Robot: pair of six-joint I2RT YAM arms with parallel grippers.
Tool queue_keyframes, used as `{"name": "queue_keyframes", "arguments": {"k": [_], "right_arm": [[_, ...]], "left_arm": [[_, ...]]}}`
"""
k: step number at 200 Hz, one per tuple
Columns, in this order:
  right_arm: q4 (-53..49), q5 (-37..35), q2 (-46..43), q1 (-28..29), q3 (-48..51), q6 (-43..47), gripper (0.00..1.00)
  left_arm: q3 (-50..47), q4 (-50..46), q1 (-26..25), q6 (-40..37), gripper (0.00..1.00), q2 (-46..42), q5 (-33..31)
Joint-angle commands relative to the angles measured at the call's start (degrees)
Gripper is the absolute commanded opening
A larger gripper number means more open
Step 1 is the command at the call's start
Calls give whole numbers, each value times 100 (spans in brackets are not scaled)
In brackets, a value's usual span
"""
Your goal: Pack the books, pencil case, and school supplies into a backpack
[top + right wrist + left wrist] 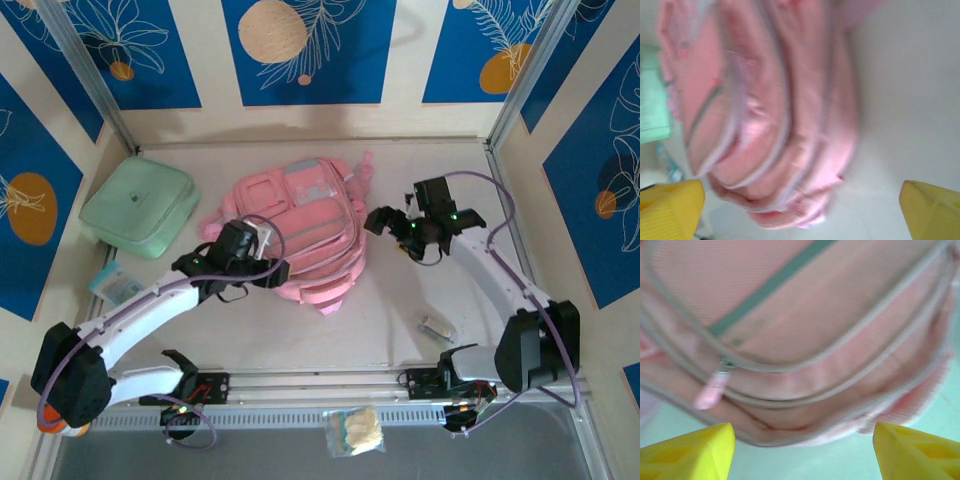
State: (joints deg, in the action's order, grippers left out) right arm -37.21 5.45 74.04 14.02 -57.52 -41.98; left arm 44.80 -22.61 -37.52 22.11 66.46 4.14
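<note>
The pink backpack [300,235] lies flat in the middle of the table, its zipped pockets facing up. My left gripper [268,243] hovers at its left side. In the left wrist view that gripper [802,456] is open, with bare table between the yellow fingertips [690,452] and the backpack [815,340] just beyond them. A pink zipper pull [711,391] hangs on the pack's front. My right gripper [384,220] is at the backpack's right edge. In the right wrist view it [800,215] stands wide open and empty, with the blurred backpack [765,125] ahead. The books are out of view.
A mint green pouch [140,207] sits at the back left, with a pale blue packet [115,283] in front of it. A small silver item [436,327] lies near the right arm's base. A clear bag [355,432] rests beyond the front rail. Walls close in three sides.
</note>
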Motion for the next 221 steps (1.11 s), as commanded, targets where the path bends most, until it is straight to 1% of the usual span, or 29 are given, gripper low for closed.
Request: {"name": "queue_keyframes", "arguments": {"k": [1, 20, 32, 66, 85, 101, 125, 138, 153, 172, 193, 221], "right_arm": [[-969, -832, -407, -53, 466, -275, 99], [-1268, -1014, -794, 93, 889, -577, 99], [-1439, -1057, -1081, 294, 1126, -839, 99], [-1681, -1280, -1638, 1244, 1797, -1633, 99], [-1483, -1221, -1674, 1650, 2173, -1954, 99], [-1107, -1127, -1608, 1923, 2433, -2128, 99], [-904, -1207, -1275, 2006, 2511, -2065, 99], [-745, -1225, -1105, 1944, 2541, -1960, 99], [-652, -1151, -939, 1678, 2524, -1777, 99], [-579, -1299, -908, 1428, 2411, -1479, 99], [-501, -1249, -832, 860, 2277, -1021, 99], [-381, -1178, -670, -68, 2064, -341, 99]], "left_arm": [[-145, 549, -515, 782, 76, -53, 146], [-331, 1098, -914, 1255, 81, 39, 0], [-439, 1422, -1125, 1520, 84, 118, -35], [-425, 1710, -1678, 1684, 90, 332, -451], [-385, 1641, -1834, 1762, 94, 376, -804], [-418, 1745, -1881, 1825, 99, 376, -889], [-394, 1840, -1913, 1801, 99, 441, -862], [-358, 1823, -1909, 1788, 99, 482, -900], [-338, 1856, -1904, 1797, 99, 546, -900], [-272, 1815, -1908, 1797, 100, 647, -923], [-259, 1902, -1905, 1797, 99, 764, -982], [-180, 2085, -1908, 1738, 99, 986, -951]]}}
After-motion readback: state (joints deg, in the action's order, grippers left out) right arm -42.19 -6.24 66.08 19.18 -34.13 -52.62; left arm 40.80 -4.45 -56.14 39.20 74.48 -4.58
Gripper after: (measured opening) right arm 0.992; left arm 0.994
